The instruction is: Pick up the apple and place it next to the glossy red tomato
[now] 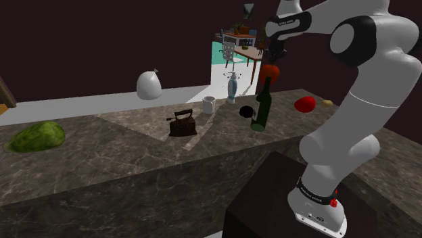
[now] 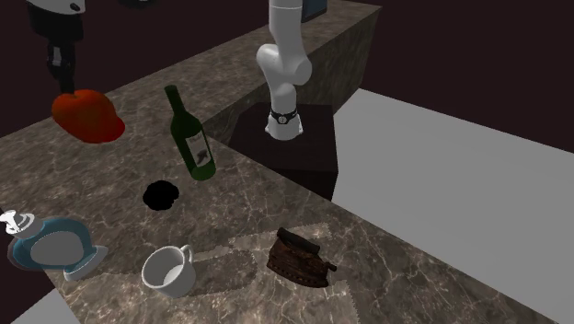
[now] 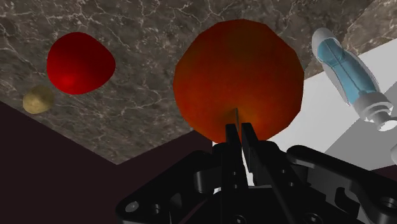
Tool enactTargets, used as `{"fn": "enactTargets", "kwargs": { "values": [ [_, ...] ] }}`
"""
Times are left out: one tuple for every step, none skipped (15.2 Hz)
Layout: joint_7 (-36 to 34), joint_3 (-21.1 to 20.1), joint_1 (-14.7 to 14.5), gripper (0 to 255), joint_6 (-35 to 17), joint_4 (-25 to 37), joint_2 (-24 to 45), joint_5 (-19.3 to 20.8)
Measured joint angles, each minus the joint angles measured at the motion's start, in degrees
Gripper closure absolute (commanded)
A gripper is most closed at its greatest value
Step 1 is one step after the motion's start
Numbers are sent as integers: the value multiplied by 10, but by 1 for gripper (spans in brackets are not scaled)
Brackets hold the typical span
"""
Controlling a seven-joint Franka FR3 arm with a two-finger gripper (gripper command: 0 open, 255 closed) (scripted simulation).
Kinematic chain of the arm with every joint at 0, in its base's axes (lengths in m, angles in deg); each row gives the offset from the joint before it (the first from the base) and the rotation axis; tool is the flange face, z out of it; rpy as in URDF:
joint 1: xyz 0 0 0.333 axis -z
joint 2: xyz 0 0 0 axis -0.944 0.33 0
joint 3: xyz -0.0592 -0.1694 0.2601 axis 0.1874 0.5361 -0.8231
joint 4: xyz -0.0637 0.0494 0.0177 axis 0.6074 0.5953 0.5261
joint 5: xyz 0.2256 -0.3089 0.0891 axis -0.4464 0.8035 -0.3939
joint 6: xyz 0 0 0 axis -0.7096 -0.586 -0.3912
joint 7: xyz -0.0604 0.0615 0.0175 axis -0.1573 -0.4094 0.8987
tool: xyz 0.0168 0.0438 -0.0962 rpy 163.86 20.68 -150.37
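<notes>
End effector [image 3: 240, 127]: clenched on the apple's thin stem, fingers almost meeting.
Apple [image 3: 236, 76]: orange-red, hanging under the end effector, lifted clear of the desk [image 1: 122, 155].
Tomato [image 3: 79, 62]: glossy red, resting on the desk, well apart from the apple, with a tan lump [image 3: 38, 100] just beside it.
Risk: so slight a hold may let the apple swing or drop, and lowering early could knock the wine bottle [image 1: 261, 105].
Containers: the white mug [image 2: 168, 270] looks empty. The wine bottle's contents cannot be told.

In the shoulder view, bare desk [image 1: 283, 115] lies open between the upright green bottle [image 1: 262, 105] and the red tomato [image 1: 305, 103]; a small tan lump [image 1: 327, 103] crowds the tomato's right side.
</notes>
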Motion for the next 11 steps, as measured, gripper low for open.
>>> {"fn": "enactTargets", "kwargs": {
  "values": [
    [14,7,5,255,0,12,10,-5],
    [29,14,11,255,-5,22,22,-11],
    [43,20,16,255,0,42,36,-17],
    [56,26,22,255,-1,53,47,-24],
    [71,32,28,255,-4,63,57,-30],
    [84,37,34,255,1,84,73,-37],
    [97,42,40,255,-3,93,84,-44],
    [111,47,46,255,2,110,95,-51],
    [126,52,54,255,6,132,112,-59],
    [139,56,61,255,7,151,129,-67],
    [152,59,68,255,13,169,140,-74]
  ]
}}
